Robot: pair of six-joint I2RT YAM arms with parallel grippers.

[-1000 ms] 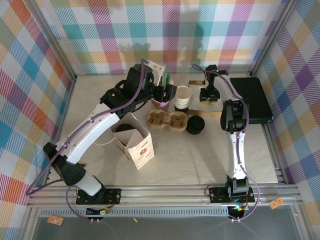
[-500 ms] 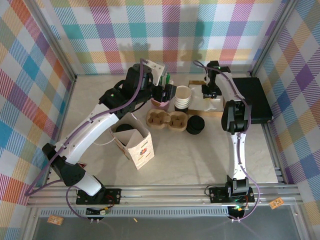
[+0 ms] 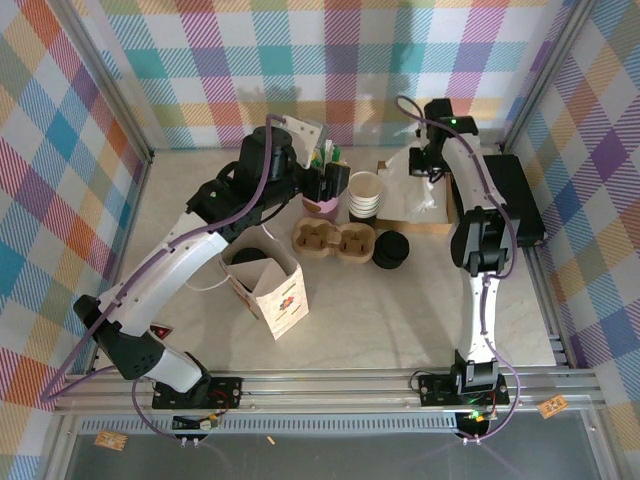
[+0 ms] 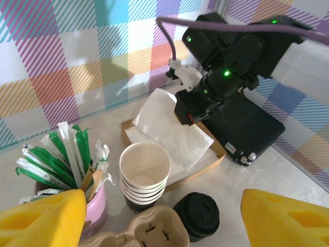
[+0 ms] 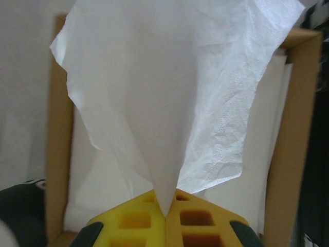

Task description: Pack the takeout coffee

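- Right gripper [image 5: 165, 211]: jaws fully closed, pinching 1 napkin [image 5: 169, 92] at a gathered point. The sheet hangs in a cone above its cardboard tray [image 5: 290, 154], free of the pile, which suits carrying off a single sheet.
- Left gripper [image 4: 163, 218]: jaws wide apart, holding nothing. It hovers above the condiment area, judged to be waiting while the other arm works.
- Paper bag [image 3: 275, 295]: nearest the arm bases, upright, mouth open. It is stiff, pale kraft paper with a small printed mark.
- Takeout coffee [image 3: 250, 256]: a black disc inside the bag mouth, judged to be the lidded cup already packed. The cup body is hidden by the bag wall.
- Pulp carrier [image 3: 333, 240]: just beyond the bag, brown moulded fibre with 2 wells in view, both empty.
- Black lids [image 3: 391, 250]: a low round plastic stack beside the carrier's right end.
- Cream cups [image 4: 144, 167]: a nested stack of paper cups, lidless, rims rolled, behind the carrier.
- Pink cup [image 4: 97, 218]: to the left of the cream cups, holding green and white wrapped sticks [image 4: 61, 154] fanned upright for easy picking.
- Black box [image 3: 510, 200]: flat, matte, at the far right, beside the tray.
- Judgement: the napkin is thin and limp, so it may snag on the bag rim during insertion.
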